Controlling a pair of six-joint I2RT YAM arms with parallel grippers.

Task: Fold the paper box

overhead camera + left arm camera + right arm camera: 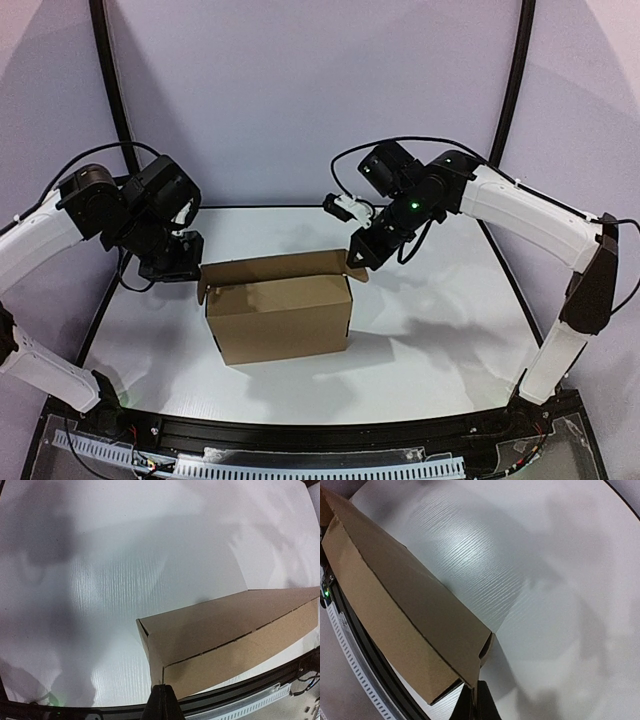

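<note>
The paper box (280, 315) is a brown cardboard rectangular box standing in the middle of the white table, with its lid panel raised along the back. My left gripper (198, 268) is at the box's upper left corner. In the left wrist view its fingers (164, 697) are pressed together on the corner of the box (225, 630). My right gripper (357, 258) is at the upper right corner. In the right wrist view it (475, 697) is shut on the thin edge of the box's (395, 605) flap.
The white table (450, 340) spreads around the box. A black rail with a slotted white cable duct (300, 462) runs along the near edge. Pale curtain walls and two black curved poles (112, 90) stand behind.
</note>
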